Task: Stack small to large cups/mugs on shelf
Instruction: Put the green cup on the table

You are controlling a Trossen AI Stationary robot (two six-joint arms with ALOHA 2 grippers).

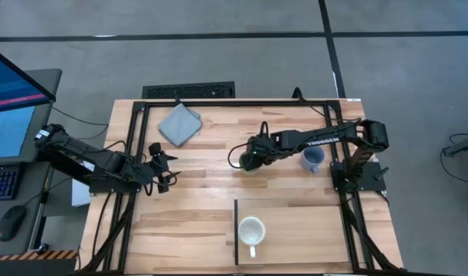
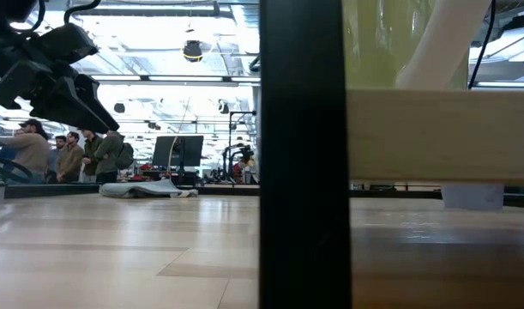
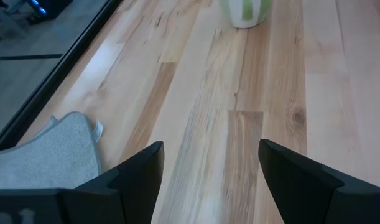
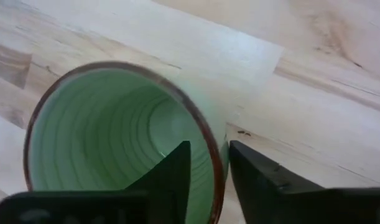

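A bright green mug (image 4: 109, 130) stands upright on the tabletop near the table's middle, and my right gripper (image 4: 208, 155) is closing on its rim from above. To its right stands the blue-grey mug (image 1: 312, 159). The cream-white mug (image 1: 251, 230) sits upright on the shelf (image 1: 295, 238), the pale panel at the near edge with a dark strip (image 1: 236, 230) along its left side. My left gripper (image 3: 209, 163) hovers open over bare wood at the table's left, pointing toward the green mug (image 3: 242, 12). My right gripper straddles the green mug's wall at the rim (image 4: 219, 163), one finger (image 4: 177, 171) inside the cup and the other (image 4: 255, 177) outside. The fingers point steeply down from above. The mug stands upright with its base on the table.
A grey folded cloth (image 1: 178, 123) lies at the table's far left, close beside my left gripper in its wrist view. Black frame rails (image 1: 134, 153) run along the table's left, far and right edges. Bare planks lie between the green mug and the shelf. People stand in the room beyond.
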